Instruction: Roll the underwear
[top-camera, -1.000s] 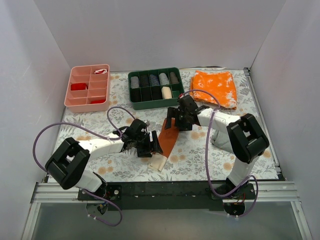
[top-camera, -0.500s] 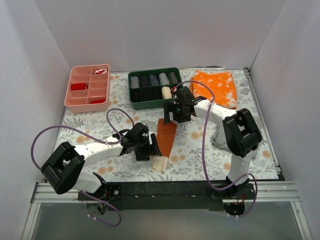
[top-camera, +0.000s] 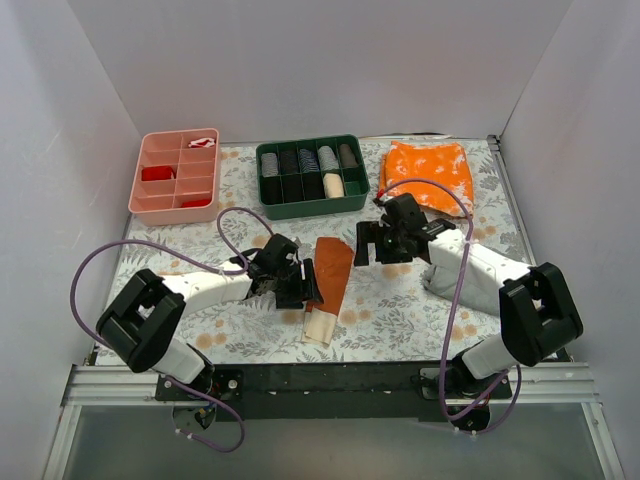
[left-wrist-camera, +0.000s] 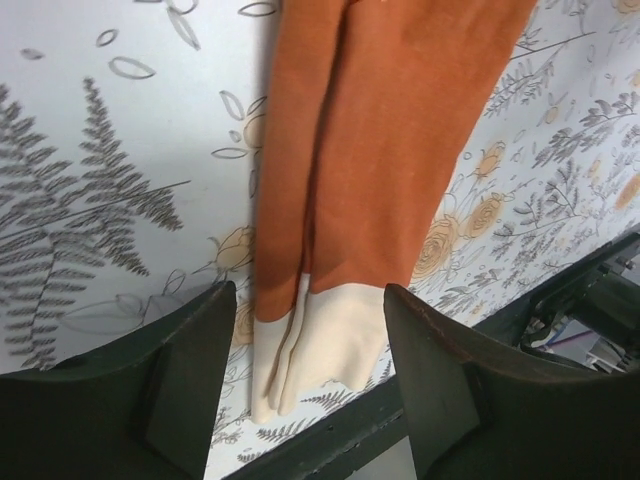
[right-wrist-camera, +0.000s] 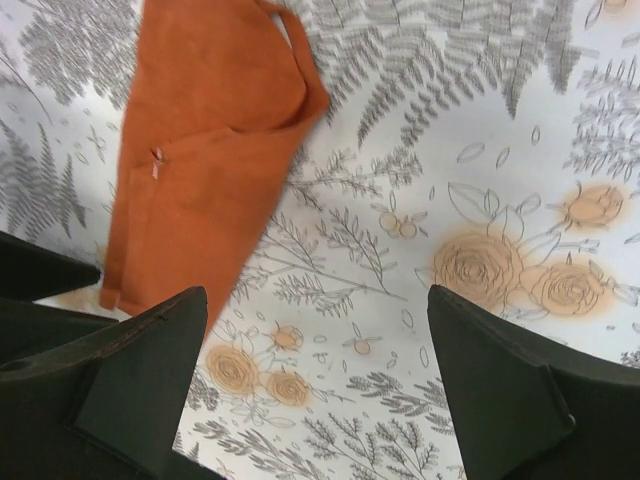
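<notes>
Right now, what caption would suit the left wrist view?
Open left gripper above the cream end of the folded rust-orange underwear on the floral table.

In the left wrist view the underwear (left-wrist-camera: 380, 150) is running off the top edge, so its far end is not showing, and the fingers of the left gripper (left-wrist-camera: 308, 300) are being cut off by the bottom edge. In the right wrist view a dark finger (right-wrist-camera: 110, 390) of the right gripper (right-wrist-camera: 315, 300) is covering the underwear's lower corner. From above, the contents of the pink tray (top-camera: 135, 190) and the green box (top-camera: 312, 208) are showing too small to tell.
</notes>
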